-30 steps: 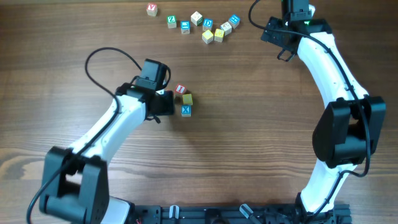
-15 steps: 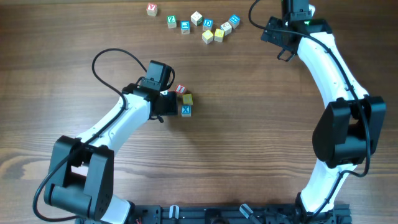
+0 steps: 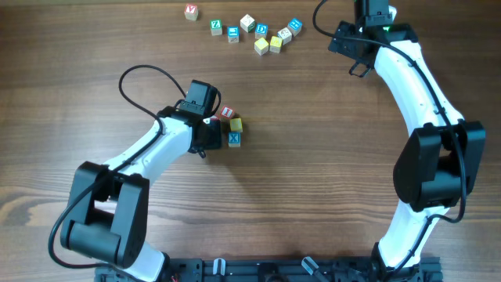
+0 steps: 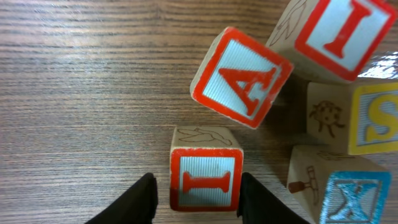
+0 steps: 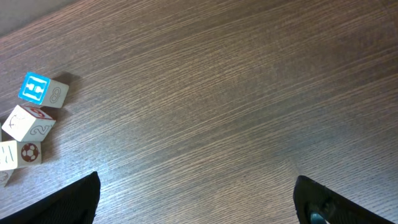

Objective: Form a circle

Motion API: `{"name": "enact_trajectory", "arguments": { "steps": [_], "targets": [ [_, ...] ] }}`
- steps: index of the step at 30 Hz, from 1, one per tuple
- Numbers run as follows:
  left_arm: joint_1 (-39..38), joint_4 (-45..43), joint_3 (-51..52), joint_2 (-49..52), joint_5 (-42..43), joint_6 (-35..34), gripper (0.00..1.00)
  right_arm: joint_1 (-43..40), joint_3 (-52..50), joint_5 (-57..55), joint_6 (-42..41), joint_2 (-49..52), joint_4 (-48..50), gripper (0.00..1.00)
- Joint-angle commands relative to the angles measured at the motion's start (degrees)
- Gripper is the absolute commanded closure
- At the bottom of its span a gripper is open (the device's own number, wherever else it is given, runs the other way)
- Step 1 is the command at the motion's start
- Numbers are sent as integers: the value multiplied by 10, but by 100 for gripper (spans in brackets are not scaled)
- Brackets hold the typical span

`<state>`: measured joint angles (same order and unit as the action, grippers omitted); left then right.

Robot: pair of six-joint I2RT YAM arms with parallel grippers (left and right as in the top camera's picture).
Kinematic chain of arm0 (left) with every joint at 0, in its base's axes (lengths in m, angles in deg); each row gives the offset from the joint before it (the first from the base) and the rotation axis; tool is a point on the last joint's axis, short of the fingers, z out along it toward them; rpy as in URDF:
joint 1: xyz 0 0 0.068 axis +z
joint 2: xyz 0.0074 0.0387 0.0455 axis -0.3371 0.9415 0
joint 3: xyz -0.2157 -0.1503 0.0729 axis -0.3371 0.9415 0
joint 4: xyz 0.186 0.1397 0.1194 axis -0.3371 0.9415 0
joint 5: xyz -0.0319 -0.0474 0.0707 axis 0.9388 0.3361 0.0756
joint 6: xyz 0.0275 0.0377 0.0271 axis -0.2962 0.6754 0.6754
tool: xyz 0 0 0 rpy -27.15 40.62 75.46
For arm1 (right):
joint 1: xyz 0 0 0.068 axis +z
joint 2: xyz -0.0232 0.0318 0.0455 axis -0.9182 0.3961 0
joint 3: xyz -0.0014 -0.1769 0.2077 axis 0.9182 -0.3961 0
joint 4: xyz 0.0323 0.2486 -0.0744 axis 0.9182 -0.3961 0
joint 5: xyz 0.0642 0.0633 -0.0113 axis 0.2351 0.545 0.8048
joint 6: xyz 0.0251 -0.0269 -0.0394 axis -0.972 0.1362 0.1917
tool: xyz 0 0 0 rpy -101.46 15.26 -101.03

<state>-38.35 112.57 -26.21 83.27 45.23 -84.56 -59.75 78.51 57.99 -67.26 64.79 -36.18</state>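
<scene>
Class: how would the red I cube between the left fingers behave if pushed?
Likely slides, not rolls: the I cube sits flat on a square face. Looks like stiff wood, probably light. It might knock the tilted A cube.

Loose letter cubes (image 3: 261, 30) on wooden table (image 3: 313, 172)
</scene>
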Motion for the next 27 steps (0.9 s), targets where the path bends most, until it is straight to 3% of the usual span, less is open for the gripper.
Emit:
{"name": "enact_trajectory", "arguments": {
  "steps": [1, 12, 27],
  "targets": [
    [-3, -4, 6, 8, -7, -3, 62, 2, 2, -7, 7, -3, 1, 0],
    [-3, -2, 6, 8, 28, -3, 68, 2, 2, -7, 7, -3, 1, 0],
    [-11, -6, 6, 8, 25, 12, 64, 2, 2, -7, 7, -3, 1, 0]
  ]
}}
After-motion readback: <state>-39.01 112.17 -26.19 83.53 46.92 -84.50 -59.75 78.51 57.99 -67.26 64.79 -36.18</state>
